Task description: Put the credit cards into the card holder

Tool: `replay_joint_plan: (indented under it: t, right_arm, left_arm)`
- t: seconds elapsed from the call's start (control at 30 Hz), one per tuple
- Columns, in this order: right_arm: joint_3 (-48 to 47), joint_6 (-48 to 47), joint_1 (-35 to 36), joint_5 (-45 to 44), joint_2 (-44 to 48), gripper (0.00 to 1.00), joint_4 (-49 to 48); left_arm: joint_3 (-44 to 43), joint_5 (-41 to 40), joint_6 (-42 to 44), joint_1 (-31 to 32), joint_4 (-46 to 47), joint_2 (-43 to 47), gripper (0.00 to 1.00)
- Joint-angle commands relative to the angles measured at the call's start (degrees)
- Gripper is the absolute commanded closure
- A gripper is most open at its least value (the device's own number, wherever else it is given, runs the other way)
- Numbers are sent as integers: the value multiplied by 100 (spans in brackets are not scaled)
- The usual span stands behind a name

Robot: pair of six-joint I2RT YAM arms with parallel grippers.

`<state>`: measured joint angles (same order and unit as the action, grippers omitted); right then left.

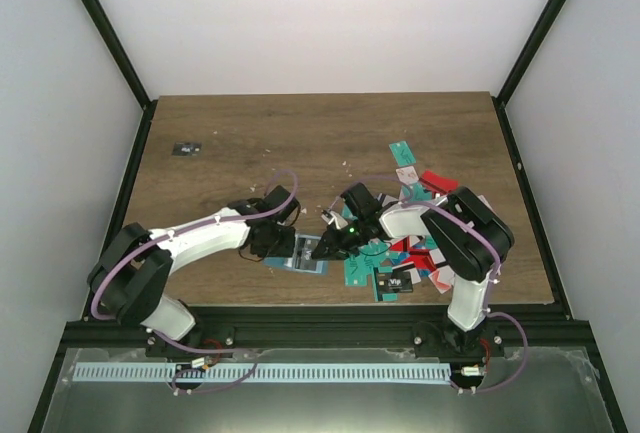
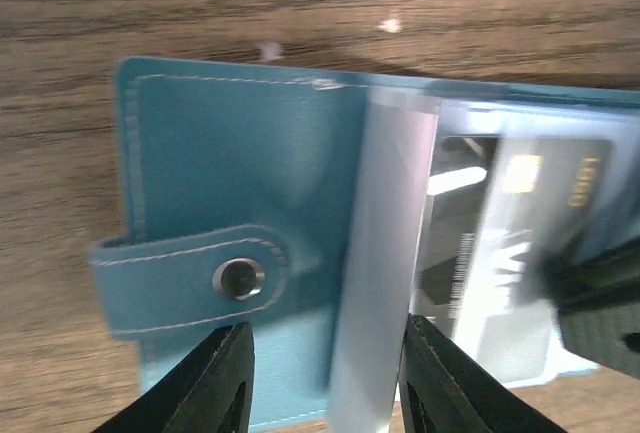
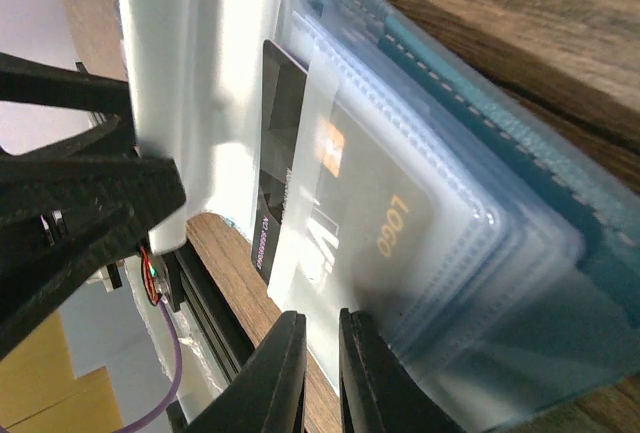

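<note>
1. Top view: both arms met at the open card holder [image 1: 303,256], which lay on the table [image 1: 300,133] near its front edge. The left gripper [image 1: 290,245] and right gripper [image 1: 330,243] flanked it. The credit cards [image 1: 410,253] were heaped just to its right.
2. Left wrist view: the left gripper's jaws stood apart over the holder's blue cover and clear sleeves [image 2: 385,253]. One dark card [image 2: 540,213] sat in a sleeve.
3. Right wrist view: the right gripper's fingers were nearly together at the sleeve's edge; whether they nipped anything could not be told. The step appeared to be seating this card. The next move likely called for pushing it home, then fetching another.
</note>
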<state>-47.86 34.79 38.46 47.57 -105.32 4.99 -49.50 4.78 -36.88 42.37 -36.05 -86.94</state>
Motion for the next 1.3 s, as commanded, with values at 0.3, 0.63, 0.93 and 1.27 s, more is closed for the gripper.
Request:
replay_joint_plan:
  t: [0.3, 0.63, 0.93, 1.27]
  right_arm:
    - [-178, -164, 30, -988, 215, 86, 1088]
    - [-607, -237, 7, -1066, 926, 80, 1574]
    - [-315, 198, -110, -950, 1067, 79, 1298]
    - [-435, 468, -307, -806, 787, 70, 997]
  left_arm:
    - [-565, -1114, 68, 70, -1029, 712, 68]
    - [-750, 643, 436, 580, -72, 930, 76]
    - [-1019, -457, 315, 834, -532, -117, 90]
    - [-537, -401, 529, 825, -221, -358, 95]
